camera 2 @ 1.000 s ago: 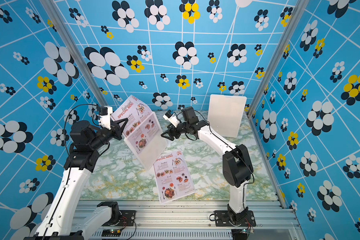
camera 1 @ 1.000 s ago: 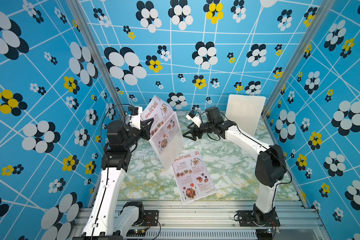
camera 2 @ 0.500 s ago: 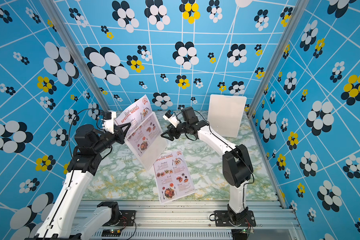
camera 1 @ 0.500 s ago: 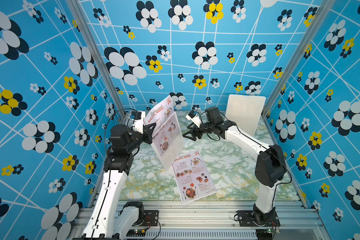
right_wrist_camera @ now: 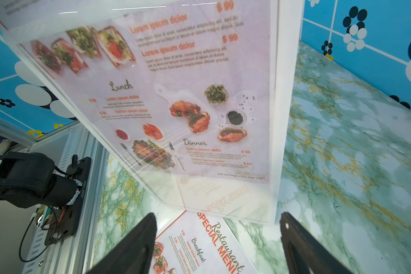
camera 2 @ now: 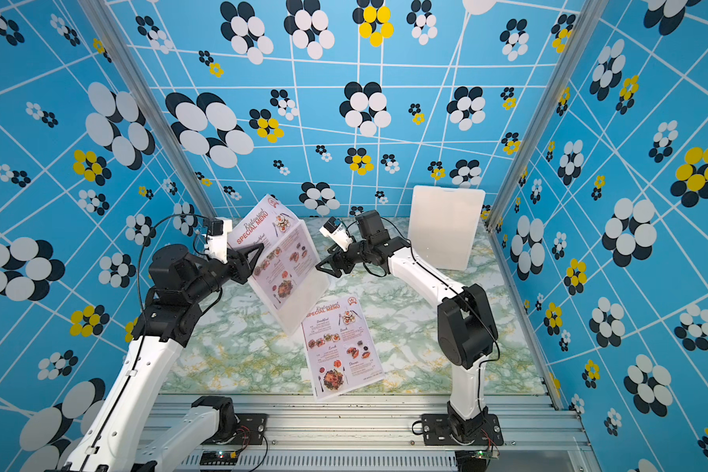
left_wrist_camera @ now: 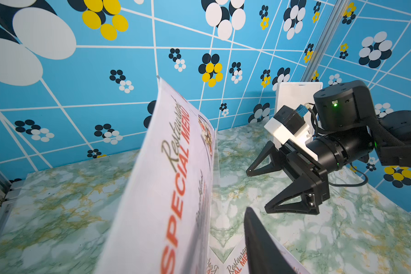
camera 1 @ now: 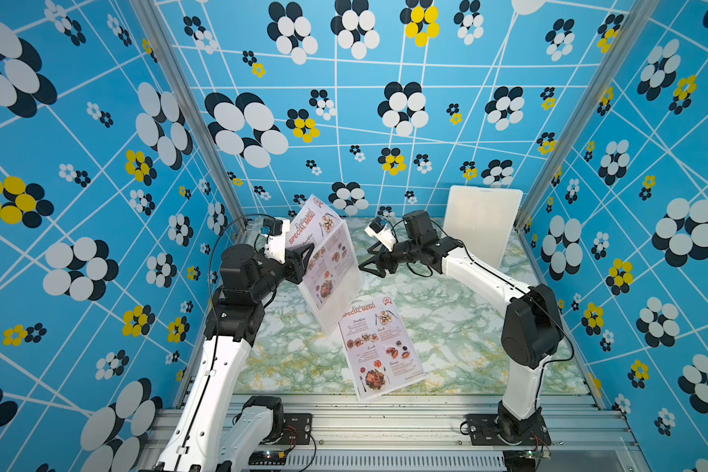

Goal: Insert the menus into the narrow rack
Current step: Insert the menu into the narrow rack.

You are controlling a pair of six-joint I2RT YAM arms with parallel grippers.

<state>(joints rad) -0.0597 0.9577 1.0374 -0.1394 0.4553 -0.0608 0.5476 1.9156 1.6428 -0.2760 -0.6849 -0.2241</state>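
Pink menu (camera 1: 323, 253) in clear rack (camera 1: 334, 316); left tool (camera 1: 305, 255) at its 9 o'clock edge, I can't tell its grip. Right tool (camera 1: 368, 258) at 3 o'clock, wide open, empty.

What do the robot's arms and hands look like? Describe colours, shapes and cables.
The left arm and right arm have white link shells and bulky black joints. The left hand and right hand are black, with triangular open-frame fingers. A white-bracketed camera sits at each wrist; thin black cables loop alongside.
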